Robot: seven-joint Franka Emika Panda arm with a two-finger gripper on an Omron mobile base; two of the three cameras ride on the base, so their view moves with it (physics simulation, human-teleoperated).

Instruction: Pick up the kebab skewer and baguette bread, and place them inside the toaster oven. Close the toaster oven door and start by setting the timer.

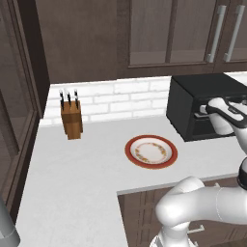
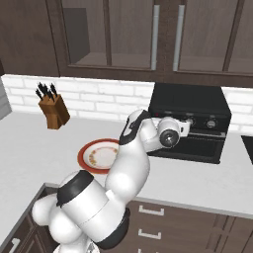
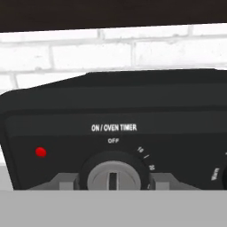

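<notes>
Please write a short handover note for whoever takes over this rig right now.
Gripper: at the toaster oven, fingers on either side of the timer knob but not yet closed on it.
Knob: its slot points straight up at OFF under the ON / OVEN TIMER label, so the timer is not yet set.
Oven door: looks closed.
Plate: on the counter, with no food on it. The skewer and bread are presumably in the oven, which cannot be confirmed.
Knife block: stands by the wall, untouched.
Left: grip and turn the knob to start the timer, then let go.
</notes>
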